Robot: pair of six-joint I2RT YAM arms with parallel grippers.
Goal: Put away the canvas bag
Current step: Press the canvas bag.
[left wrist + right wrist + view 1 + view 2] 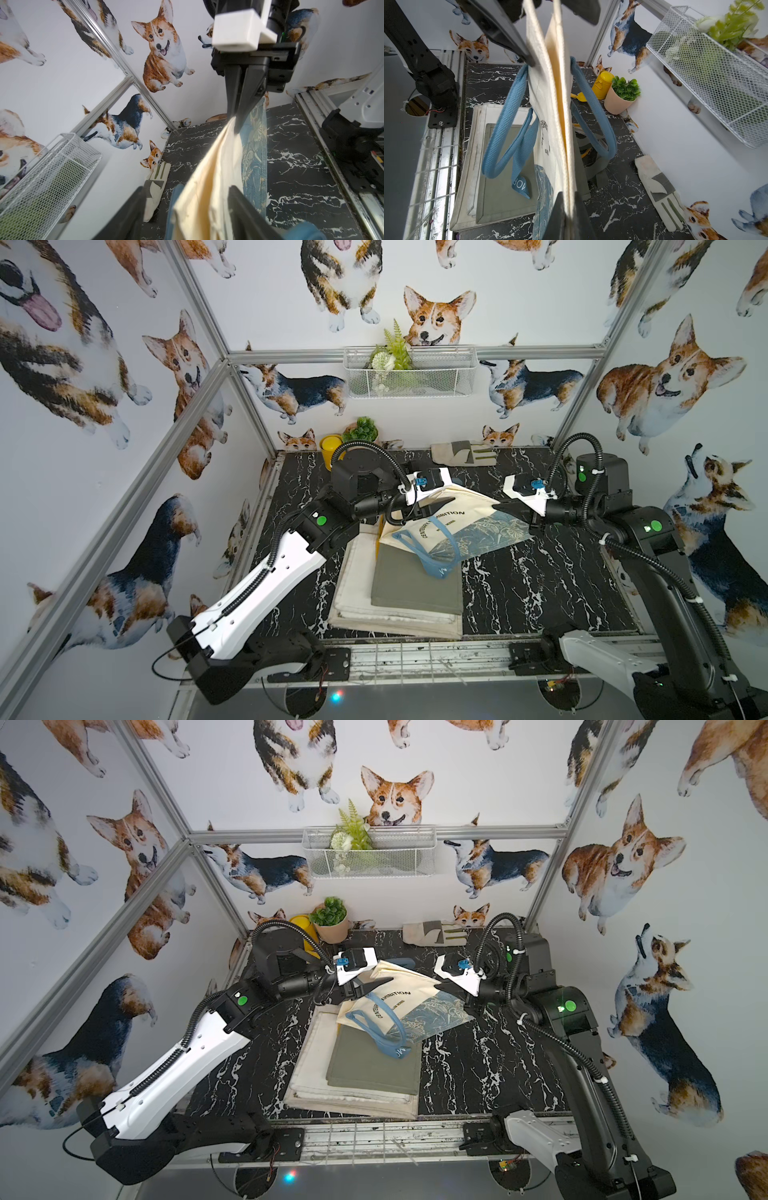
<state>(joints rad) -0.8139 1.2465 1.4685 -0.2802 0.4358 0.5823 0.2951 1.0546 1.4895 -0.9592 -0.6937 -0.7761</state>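
The canvas bag (457,522) (415,1006) is cream with a blue print and blue handles. It hangs above the table between my two grippers, over a stack of folded cloths. My right gripper (498,506) (569,194) is shut on the bag's edge (550,124). My left gripper (440,506) (187,187) stands open, one finger on each side of the bag's other end (207,187). The handles (508,128) dangle loose below the bag.
A folded cream cloth (357,585) and a grey-green one (415,585) lie stacked on the black marble table (540,593). A white wire basket (436,377) with fake greenery hangs on the back wall. A yellow can (330,448), potted plant (361,431) and glove (463,452) line the back edge.
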